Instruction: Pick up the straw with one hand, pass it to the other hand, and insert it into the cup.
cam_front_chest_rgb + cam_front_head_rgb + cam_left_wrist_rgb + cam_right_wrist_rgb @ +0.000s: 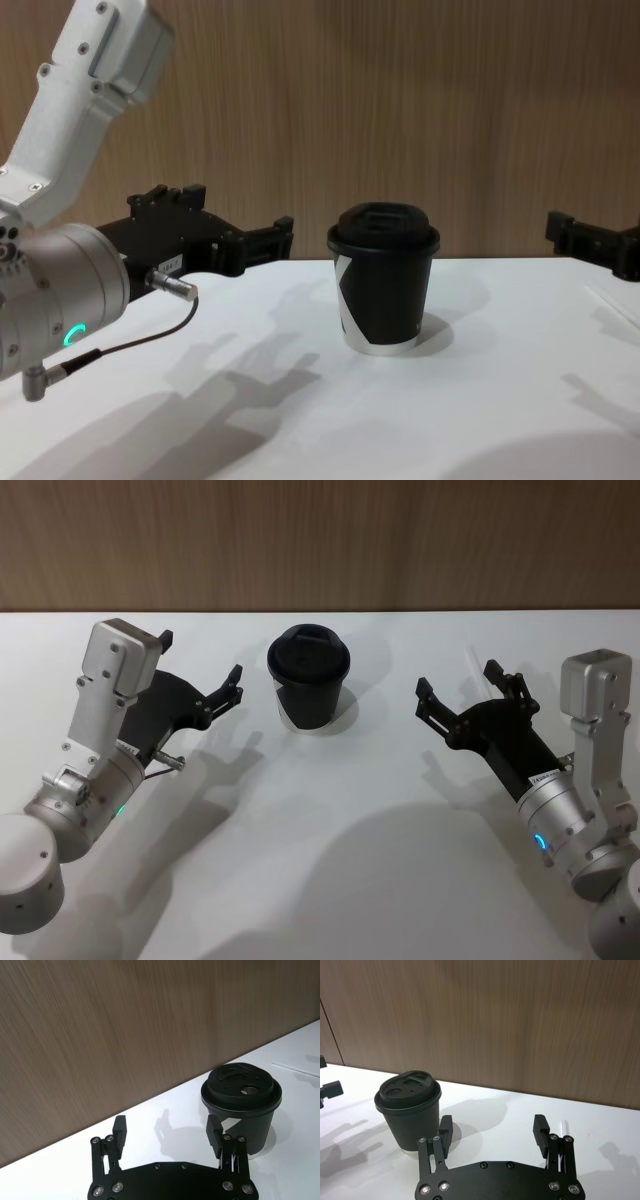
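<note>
White table (330,820) with cup (308,680) between left gripper (200,657) and right gripper (458,678), fingers (232,683) apart

Seeing just a white sliver of straw (564,1124) right of cup (409,1110); rest hidden behind right gripper (492,1127) finger. In left wrist view, cut off at frame edge beyond cup. Also losing part of cup's lower side behind left gripper (167,1130) finger. Cropped right of cup in chest view: right gripper.
</note>
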